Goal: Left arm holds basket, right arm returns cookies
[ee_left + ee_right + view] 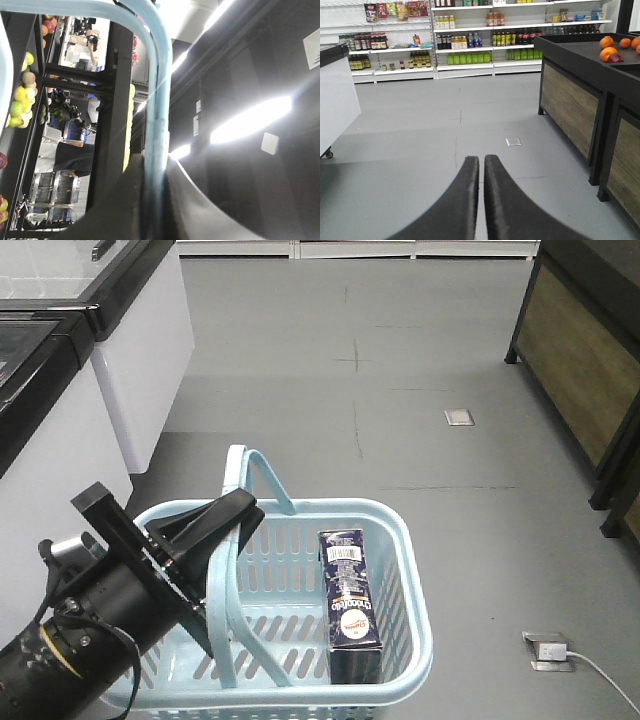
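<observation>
The left gripper [232,518] is clamped on both hoop handles [262,472] of the basket [412,570]; the left wrist view shows the pale blue bars pinched tight between its jaws. The cookies [352,590] sit inside the basket, in its right half, just beside the right wall; whether the box stands straight or leans cannot be told. The right gripper [481,162] has its jaws pressed together on nothing and faces the open floor [445,130] and the far shelves [485,40], well away from the box.

The step in hand looks like holding the basket by its handles. To take the cookies next, the right gripper should first open wider than the box's narrow faces, then come down from above on the basket's right side, clear of the raised handles and the rim. The left arm should hold the basket level and steady, since any swing would shift the box under the descending jaws.
</observation>
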Controlling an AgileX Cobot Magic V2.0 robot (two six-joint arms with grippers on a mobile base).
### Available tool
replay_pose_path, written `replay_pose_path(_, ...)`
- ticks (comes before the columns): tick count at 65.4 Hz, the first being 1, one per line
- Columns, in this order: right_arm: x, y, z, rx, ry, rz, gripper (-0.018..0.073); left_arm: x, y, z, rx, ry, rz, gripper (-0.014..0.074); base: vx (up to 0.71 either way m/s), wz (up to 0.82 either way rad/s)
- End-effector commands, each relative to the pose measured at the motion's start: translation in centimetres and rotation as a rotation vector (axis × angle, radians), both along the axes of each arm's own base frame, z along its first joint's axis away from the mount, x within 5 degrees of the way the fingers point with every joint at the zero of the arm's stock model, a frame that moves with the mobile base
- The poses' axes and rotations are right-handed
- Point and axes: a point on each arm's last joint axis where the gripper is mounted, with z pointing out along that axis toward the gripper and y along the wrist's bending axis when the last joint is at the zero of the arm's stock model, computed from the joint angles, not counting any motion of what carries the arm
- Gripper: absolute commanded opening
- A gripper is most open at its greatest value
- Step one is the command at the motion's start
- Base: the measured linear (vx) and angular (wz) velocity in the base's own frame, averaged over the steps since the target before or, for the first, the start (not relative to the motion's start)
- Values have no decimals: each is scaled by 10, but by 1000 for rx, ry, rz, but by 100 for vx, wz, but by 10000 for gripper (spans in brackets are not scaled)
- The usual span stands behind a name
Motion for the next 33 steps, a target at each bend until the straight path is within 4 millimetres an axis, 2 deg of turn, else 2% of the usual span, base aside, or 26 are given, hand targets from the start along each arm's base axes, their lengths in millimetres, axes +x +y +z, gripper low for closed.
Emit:
replay_pose_path(1,0,-1,1,-19,-66,-8,-6,-4,2,29,-158,-161,1,-3,0,0)
replay_pose_path(33,0,-1,1,-19,-66,-8,-6,-8,-1,29,-157,-170,-53,-3,0,0)
